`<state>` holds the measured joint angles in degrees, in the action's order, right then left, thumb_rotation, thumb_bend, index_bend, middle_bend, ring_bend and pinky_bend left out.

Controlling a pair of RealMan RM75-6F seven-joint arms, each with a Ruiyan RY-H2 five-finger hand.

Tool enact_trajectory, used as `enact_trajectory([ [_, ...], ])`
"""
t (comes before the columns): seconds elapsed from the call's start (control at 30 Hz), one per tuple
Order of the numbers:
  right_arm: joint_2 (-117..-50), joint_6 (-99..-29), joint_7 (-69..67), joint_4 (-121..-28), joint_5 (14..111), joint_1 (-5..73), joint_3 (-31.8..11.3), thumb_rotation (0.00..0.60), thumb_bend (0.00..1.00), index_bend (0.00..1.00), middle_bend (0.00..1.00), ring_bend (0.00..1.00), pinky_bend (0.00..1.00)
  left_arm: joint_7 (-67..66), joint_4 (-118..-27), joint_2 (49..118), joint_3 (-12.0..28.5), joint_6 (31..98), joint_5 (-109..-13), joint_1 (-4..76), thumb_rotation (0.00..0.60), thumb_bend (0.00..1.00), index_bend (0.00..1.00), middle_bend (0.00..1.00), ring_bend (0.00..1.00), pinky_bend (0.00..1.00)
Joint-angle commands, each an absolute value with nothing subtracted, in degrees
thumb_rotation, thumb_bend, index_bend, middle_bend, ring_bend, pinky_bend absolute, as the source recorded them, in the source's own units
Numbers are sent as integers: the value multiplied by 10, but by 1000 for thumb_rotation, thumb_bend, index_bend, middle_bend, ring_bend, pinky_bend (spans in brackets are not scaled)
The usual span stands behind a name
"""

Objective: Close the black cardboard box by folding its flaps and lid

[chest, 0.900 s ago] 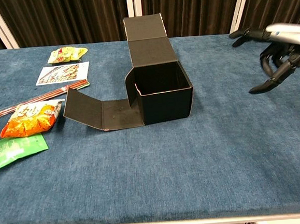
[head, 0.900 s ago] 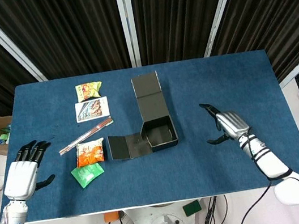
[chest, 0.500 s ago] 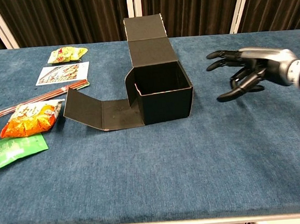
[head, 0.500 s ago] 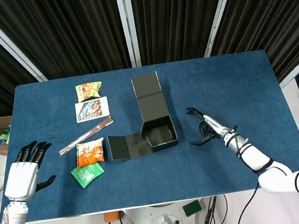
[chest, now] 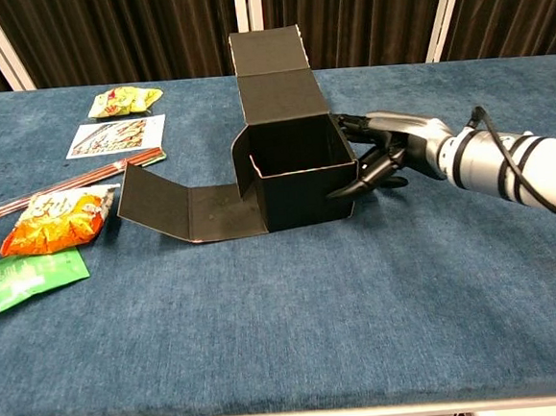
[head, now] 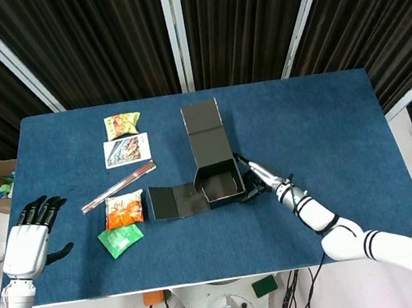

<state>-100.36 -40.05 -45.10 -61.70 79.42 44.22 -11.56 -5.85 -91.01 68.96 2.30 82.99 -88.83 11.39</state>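
The black cardboard box (head: 219, 182) (chest: 299, 173) stands open near the table's middle. Its lid (head: 203, 127) (chest: 269, 64) lies back toward the far side, and a long side flap (head: 169, 202) (chest: 180, 209) lies flat to the left. My right hand (head: 256, 178) (chest: 378, 157) is against the box's right wall, fingers spread, holding nothing. My left hand (head: 30, 237) hovers open at the table's left edge, far from the box, seen only in the head view.
Left of the box lie an orange snack bag (head: 124, 210) (chest: 56, 221), a green packet (head: 120, 240) (chest: 28, 279), red chopsticks in a sleeve (head: 117, 187) (chest: 64, 186), a printed card (head: 126, 150) (chest: 116, 136) and a yellow-green bag (head: 122, 124) (chest: 123, 102).
My right hand has swept left from the table's right side to the box's right wall. The left hand has barely shifted. The box has not moved.
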Motion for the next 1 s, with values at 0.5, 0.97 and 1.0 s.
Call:
enact_trajectory([
  [0.5,-1112,-461,-473,-552,741,457,-185,600,319,448,488,851,1000,-28,-862,736,25,869,-941,121,600,0,373,327,389,670],
  [0.97,-944,-474,-706,-754,830,412,-162,600,315,452,469,847,1000,37,-772,809,0,813,-1011,187,600,112,483,460,754,928],
  [1.0,-938,-479,-714,-762,836,408,-157,600,315,452,469,847,1000,41,-765,814,2,810,-1013,194,600,132,472,448,759,951],
])
